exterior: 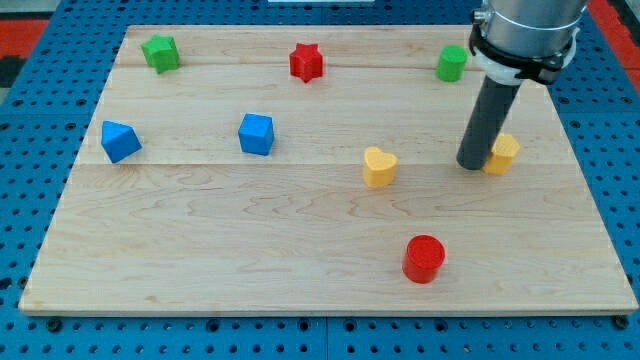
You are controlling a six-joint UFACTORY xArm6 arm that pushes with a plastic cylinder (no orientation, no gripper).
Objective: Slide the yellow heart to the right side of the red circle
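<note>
My tip (472, 166) holds nothing — bare rod, at three o'clock from the yellow heart (379, 167). The heart looks light, rigid, slippery — push its ten-o'clock side toward the red circle (424, 258).

One cam, high front angle, looking down on whole wooden board (300, 290).

No legible text, label, brand, number or sign anywhere in view.

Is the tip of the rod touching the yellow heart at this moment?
Apart. In the camera view, my tip stands to the view's right of the yellow heart, with bare wood plainly showing between them. The tip is right beside another yellow block instead.
</note>
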